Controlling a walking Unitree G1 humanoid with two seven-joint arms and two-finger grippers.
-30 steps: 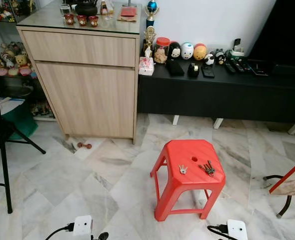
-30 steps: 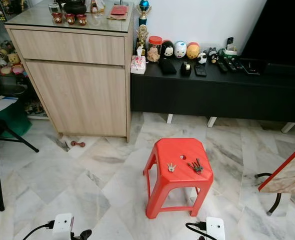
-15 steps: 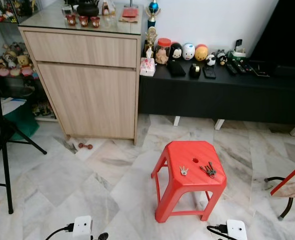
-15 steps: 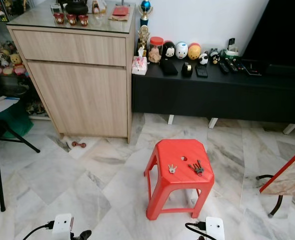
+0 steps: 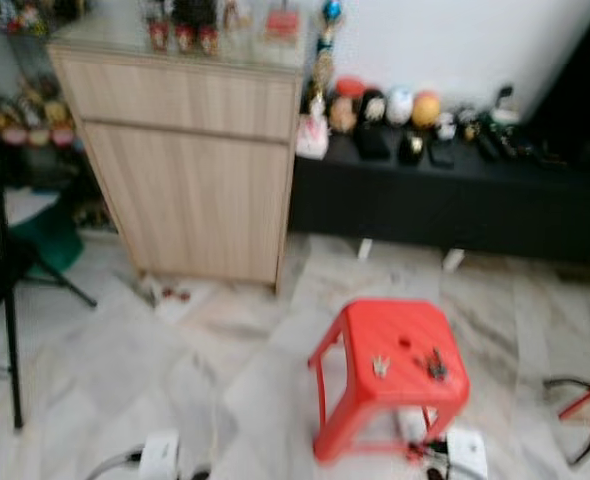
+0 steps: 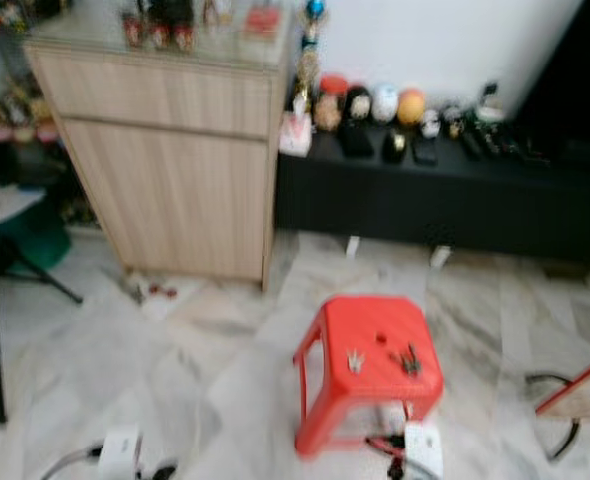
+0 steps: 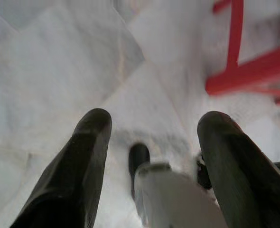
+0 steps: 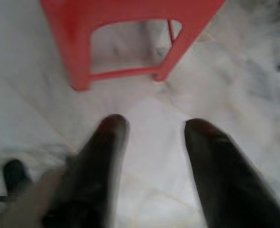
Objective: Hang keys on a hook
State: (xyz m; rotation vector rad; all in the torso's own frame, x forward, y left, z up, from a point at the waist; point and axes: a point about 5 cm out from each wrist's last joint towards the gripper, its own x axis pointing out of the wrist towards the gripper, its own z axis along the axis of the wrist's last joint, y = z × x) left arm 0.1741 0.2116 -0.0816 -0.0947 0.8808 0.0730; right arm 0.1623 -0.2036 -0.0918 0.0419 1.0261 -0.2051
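Now | dark key bunch (image 5: 436, 364) blurred on red stool (image 5: 360, 325) | left pincer (image 7: 152, 142) released | right pincer (image 8: 152, 137) released

Bright, even indoor light; heavy motion blur in both eye views, wrist views soft.

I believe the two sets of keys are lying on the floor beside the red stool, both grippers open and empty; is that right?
Not quite: the two sets of keys lie on top of the red stool, as the left eye view shows. The left gripper and right gripper are indeed open and empty.
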